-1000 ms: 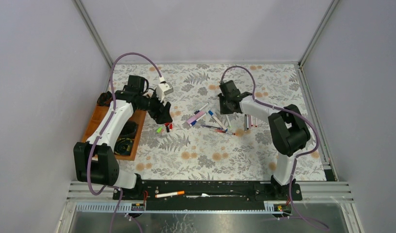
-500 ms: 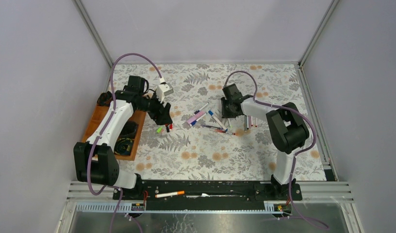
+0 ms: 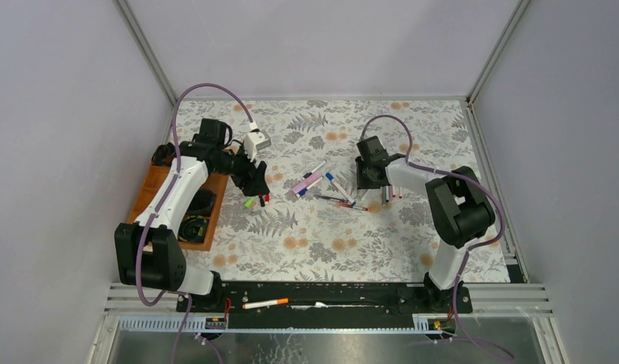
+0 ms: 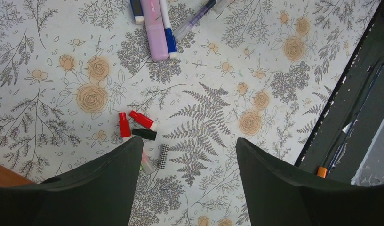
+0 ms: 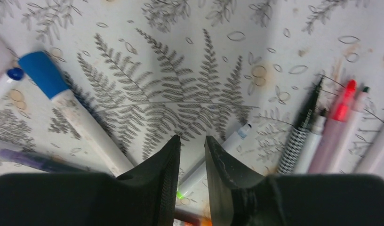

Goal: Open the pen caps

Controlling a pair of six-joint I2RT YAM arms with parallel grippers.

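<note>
Several loose pen caps point(image 3: 257, 200) lie in a small heap left of centre. In the left wrist view they show as two red caps point(image 4: 124, 124), a black cap point(image 4: 144, 134) and a checkered cap point(image 4: 164, 156). My left gripper point(image 3: 255, 182) hangs well above them, open and empty point(image 4: 189, 143). The pens point(image 3: 337, 189) lie scattered mid-table, with the pink highlighter point(image 3: 306, 183) among them. My right gripper point(image 3: 365, 180) is low over them, its jaws a narrow gap apart and empty point(image 5: 192, 139). A white uncapped pen point(image 5: 232, 141) lies on the cloth beneath that gap.
A blue-capped pen point(image 5: 68, 101) lies to the left of my right fingers and a row of pens point(image 5: 317, 127) to the right. A wooden tray point(image 3: 151, 189) with dark items sits under the left arm. An orange-tipped pen point(image 3: 265, 303) lies on the black front rail.
My right gripper has moved to the right and a little nearer, across the scattered pens. The left arm and the caps have not moved.
</note>
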